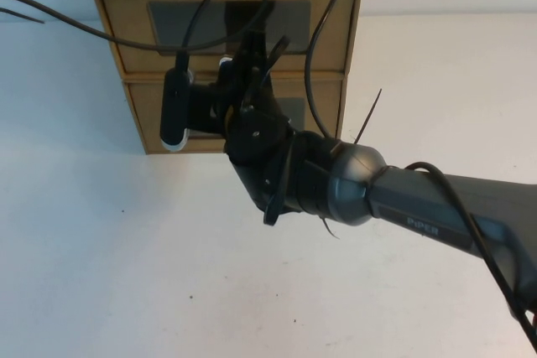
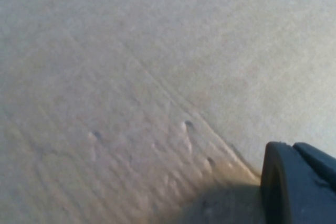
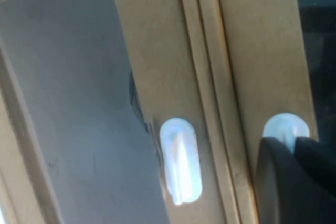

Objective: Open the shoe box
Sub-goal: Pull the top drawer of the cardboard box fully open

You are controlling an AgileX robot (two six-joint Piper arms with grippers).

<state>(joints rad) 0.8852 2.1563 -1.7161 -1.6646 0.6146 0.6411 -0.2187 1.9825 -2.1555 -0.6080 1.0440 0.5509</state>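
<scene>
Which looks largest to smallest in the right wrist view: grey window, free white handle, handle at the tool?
1. grey window
2. free white handle
3. gripped handle, mostly hidden by the right tool shut on it: unsure.
The left tool is close to cardboard.

Shoe box (image 1: 134, 39): matt brown cardboard; windows (image 1: 289, 27) smooth grey film; pull tabs (image 3: 180, 161) glossy white plastic.

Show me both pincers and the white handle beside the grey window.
right pincer (image 3: 294, 148), right wrist view, between its tips, closed on the second white handle (image 3: 285, 124) of the shoe box (image 1: 113, 31).
left pincer (image 2: 295, 153), left wrist view, its dark end, close over cardboard (image 2: 131, 77).
white handle beside the grey window (image 3: 180, 161), right wrist view, its middle.
</scene>
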